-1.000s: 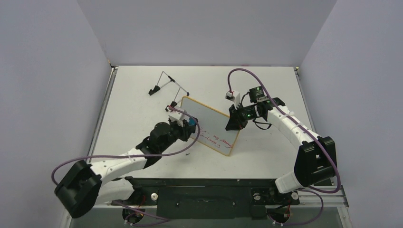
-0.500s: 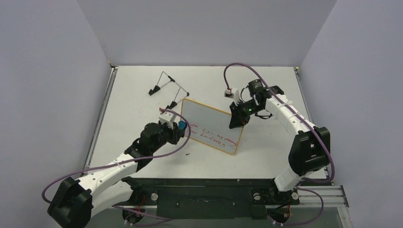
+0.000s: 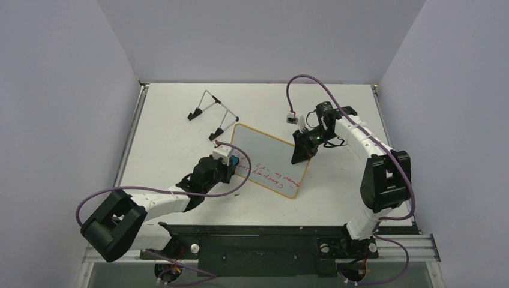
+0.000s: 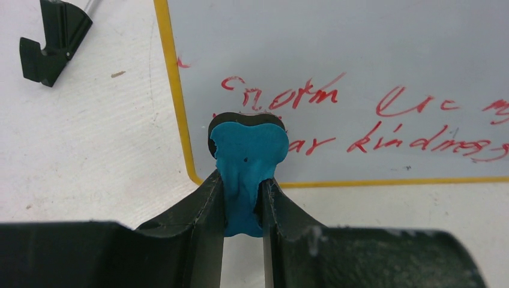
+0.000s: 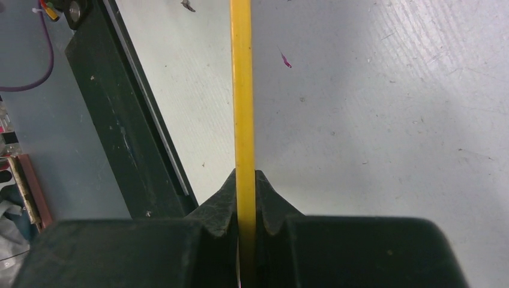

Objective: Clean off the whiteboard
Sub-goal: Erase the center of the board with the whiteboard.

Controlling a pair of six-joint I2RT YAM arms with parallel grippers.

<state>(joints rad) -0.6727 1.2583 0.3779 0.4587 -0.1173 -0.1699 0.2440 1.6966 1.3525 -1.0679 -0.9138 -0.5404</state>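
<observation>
The whiteboard (image 3: 270,157) has a yellow-tan rim and red handwriting along its near half; the far half is blank. My right gripper (image 3: 302,149) is shut on its right rim, seen edge-on as a yellow strip (image 5: 242,90) between the jaws (image 5: 245,183). My left gripper (image 3: 235,165) is shut on the blue eraser (image 4: 247,162), whose black pad sits at the board's lower left corner, over the start of the red writing (image 4: 282,96). The board (image 4: 336,54) fills the upper right of the left wrist view.
A thin wire stand (image 3: 210,110) with black feet lies behind the board; one foot (image 4: 51,42) shows in the left wrist view. A small white connector block (image 3: 290,118) hangs on the purple cable. The black frame rail (image 5: 129,126) runs along the table's near edge.
The left gripper with the eraser moved lower, staying near the board's lower left corner. The right gripper and the board shifted slightly right and turned.
</observation>
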